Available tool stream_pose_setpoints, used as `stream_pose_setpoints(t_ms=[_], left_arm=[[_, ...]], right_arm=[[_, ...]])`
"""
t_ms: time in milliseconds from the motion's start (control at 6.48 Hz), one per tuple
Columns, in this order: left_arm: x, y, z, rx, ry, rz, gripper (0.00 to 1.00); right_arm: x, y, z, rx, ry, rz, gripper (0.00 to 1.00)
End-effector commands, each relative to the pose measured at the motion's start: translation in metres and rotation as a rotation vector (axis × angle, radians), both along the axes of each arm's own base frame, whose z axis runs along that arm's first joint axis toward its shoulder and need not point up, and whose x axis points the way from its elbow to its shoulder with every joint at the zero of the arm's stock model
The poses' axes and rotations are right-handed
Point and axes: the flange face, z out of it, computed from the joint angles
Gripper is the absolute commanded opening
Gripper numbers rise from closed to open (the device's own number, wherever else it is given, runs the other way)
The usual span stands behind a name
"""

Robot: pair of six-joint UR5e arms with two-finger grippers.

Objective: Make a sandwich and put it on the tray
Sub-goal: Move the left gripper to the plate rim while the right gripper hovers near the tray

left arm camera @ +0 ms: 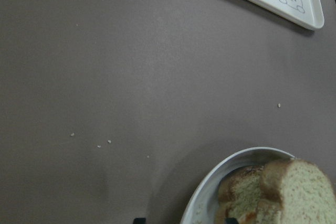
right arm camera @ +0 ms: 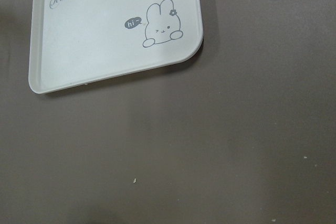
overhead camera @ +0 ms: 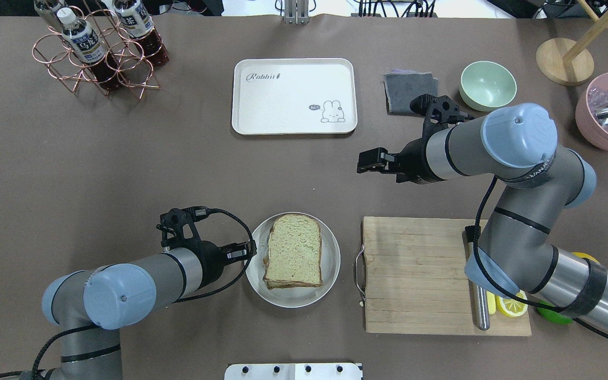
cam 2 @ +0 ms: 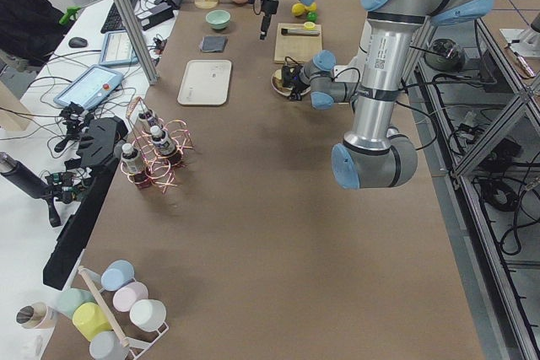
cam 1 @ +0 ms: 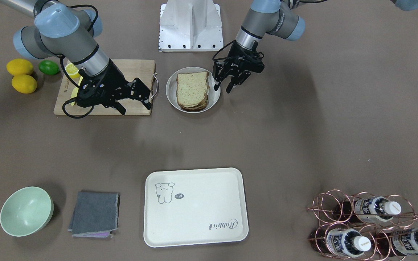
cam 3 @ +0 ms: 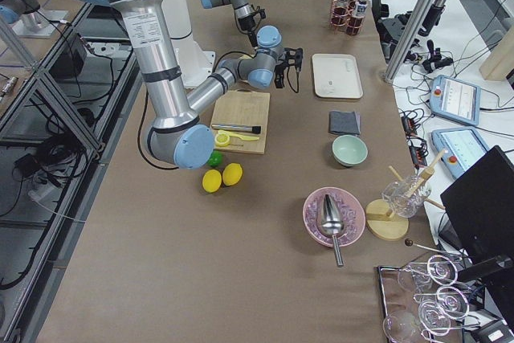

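Note:
A stack of brown-crusted bread slices (overhead camera: 293, 250) lies on a round grey plate (overhead camera: 330, 264) near the robot's side; no egg shows. It also shows in the front view (cam 1: 192, 90) and in the left wrist view (left arm camera: 286, 192). My left gripper (cam 1: 224, 86) hovers at the plate's rim, open and empty, beside the bread. My right gripper (overhead camera: 366, 162) is open and empty, raised between the cutting board and the tray. The cream-white tray (overhead camera: 293, 113) with the "Rabbit" script lies bare on the far side; it also shows in the right wrist view (right arm camera: 94, 51).
A wooden cutting board (overhead camera: 415, 274) with a metal-handled knife (overhead camera: 478, 309) and a lemon half (overhead camera: 512, 305) lies right of the plate. Lemons (cam 1: 20, 67) and a lime (cam 1: 48, 67) sit beside it. A green bowl (overhead camera: 487, 85), grey cloth (overhead camera: 409, 89) and bottle rack (overhead camera: 98, 53) stand far.

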Motion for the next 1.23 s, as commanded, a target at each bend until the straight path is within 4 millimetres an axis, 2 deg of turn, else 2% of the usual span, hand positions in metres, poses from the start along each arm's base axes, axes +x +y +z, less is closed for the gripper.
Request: stream_pose_setpoints(t_ms=[0, 309, 463, 617, 771, 1080], left_arm=[[0.009, 0.006, 0.008, -0.022, -0.009, -0.004, 0.48], [0.011, 0.008, 0.008, -0.018, -0.008, -0.011, 0.47], [0.017, 0.021, 0.008, -0.009, -0.009, -0.013, 0.45], [0.023, 0.029, 0.005, -0.014, -0.003, -0.017, 0.39], [0.024, 0.031, 0.005, -0.015, -0.003, -0.015, 0.22], [0.027, 0.033, 0.009, -0.012, -0.012, -0.021, 0.00]], right_arm=[[-0.003, 0.003, 0.000, 0.002, -0.001, -0.005, 0.99], [-0.002, 0.007, 0.007, 0.000, 0.006, 0.001, 0.99], [0.000, 0.008, 0.009, -0.005, 0.008, 0.001, 0.99], [0.002, 0.010, 0.012, -0.006, 0.009, 0.001, 0.99], [0.003, 0.011, 0.014, -0.008, 0.011, 0.001, 0.99], [0.006, 0.013, 0.012, -0.010, 0.005, 0.003, 0.99]])
